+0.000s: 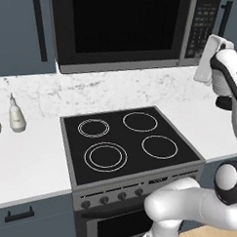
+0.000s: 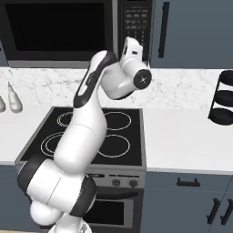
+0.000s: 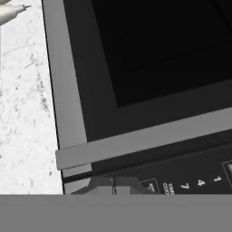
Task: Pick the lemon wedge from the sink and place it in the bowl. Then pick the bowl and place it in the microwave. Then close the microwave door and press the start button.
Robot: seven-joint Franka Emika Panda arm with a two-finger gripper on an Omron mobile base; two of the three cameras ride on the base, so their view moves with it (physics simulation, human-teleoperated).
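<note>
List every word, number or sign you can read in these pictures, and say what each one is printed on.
"1" on the microwave keypad panel, hand view.
"4" on the same panel.
"7" on the same panel.
Small rotated lettering beside the "7": too blurred to read.
Keypad buttons in both base views: too small to read.
Stovetop shows ring markings, no text.
Stove front panel marks above the knobs: too small to read.

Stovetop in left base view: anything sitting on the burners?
No. The black stovetop shows all four white burner rings bare, with no pot, pan or bowl on any of them.
</note>
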